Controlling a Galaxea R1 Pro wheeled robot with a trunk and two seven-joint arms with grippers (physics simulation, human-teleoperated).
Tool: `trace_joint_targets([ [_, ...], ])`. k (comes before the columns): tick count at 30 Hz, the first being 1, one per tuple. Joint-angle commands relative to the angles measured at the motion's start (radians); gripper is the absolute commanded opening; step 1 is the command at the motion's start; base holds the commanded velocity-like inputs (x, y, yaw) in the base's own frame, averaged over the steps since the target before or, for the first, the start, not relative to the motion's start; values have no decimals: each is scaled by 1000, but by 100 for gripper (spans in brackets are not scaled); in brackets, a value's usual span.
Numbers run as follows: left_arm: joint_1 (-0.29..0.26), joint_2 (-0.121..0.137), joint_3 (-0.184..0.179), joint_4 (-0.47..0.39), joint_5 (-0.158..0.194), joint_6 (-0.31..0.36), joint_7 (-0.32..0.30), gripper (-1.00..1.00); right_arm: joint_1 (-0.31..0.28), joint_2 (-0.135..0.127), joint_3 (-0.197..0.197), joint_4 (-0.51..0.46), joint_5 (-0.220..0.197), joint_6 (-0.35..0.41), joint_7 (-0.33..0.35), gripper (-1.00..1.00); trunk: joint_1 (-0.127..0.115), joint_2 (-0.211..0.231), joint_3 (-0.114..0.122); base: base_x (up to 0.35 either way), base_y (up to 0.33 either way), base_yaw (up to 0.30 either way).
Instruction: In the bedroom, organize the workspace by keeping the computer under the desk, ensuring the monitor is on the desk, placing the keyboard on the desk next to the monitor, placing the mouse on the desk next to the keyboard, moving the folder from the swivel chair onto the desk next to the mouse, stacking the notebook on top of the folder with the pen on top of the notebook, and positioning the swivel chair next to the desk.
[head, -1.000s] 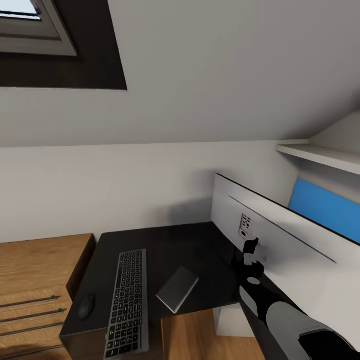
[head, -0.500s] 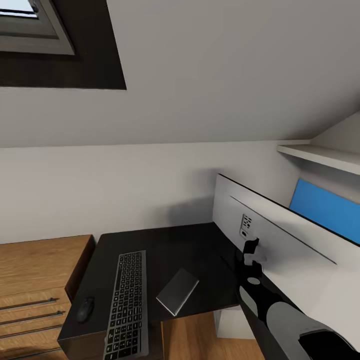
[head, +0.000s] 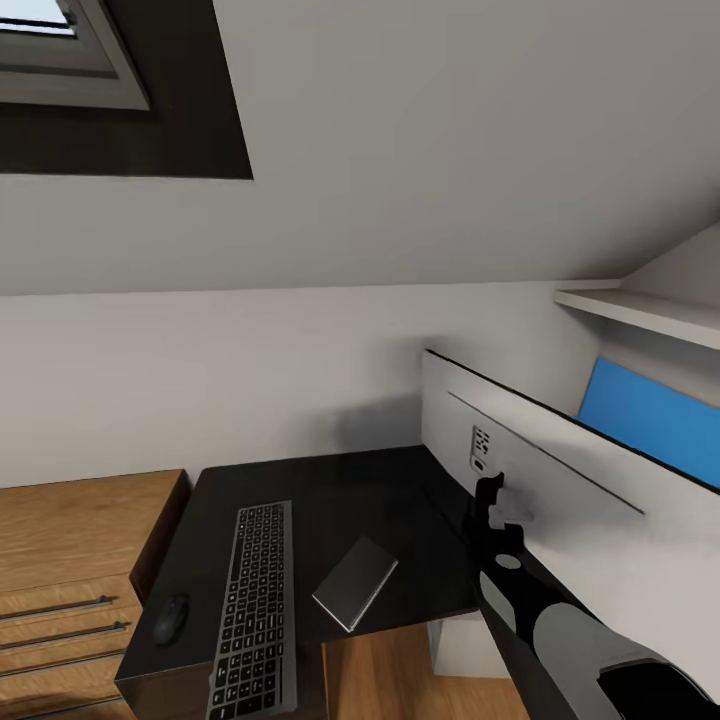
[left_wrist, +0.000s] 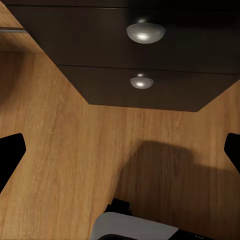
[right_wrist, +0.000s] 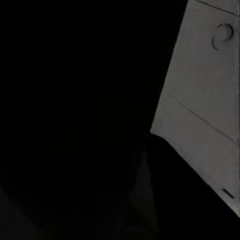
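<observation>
Contact is being made by the right end effector (head: 490, 500) against the monitor (head: 540, 480) back; finger state cannot be told.

My right gripper (head: 490, 497) sits against the monitor (head: 560, 480); I can't tell its jaw state. The monitor's far end beyond it is cut off.

No words or numbers could be read anywhere. The keyboard (head: 255, 612) had keys too small to show any letters. The white back of the monitor (head: 560, 480) had a small dark patch, too blurry to read.
</observation>
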Motion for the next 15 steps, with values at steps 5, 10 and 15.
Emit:
trace_joint_targets([
  [5,-1,1,-9,1,7,-3,6,100,-1,-1,11,1,-15,-7,-4,-100,0,-2,-2,0,0,0],
  [10,-1,1,-9,1,7,-3,6,100,-1,-1,11,1,-15,-7,-4,-100,0,-2,-2,0,0,0],
  [15,-1,1,-9,1,7,-3,6,100,-1,-2,11,0,-15,-7,-4,-100,0,-2,-2,0,0,0],
])
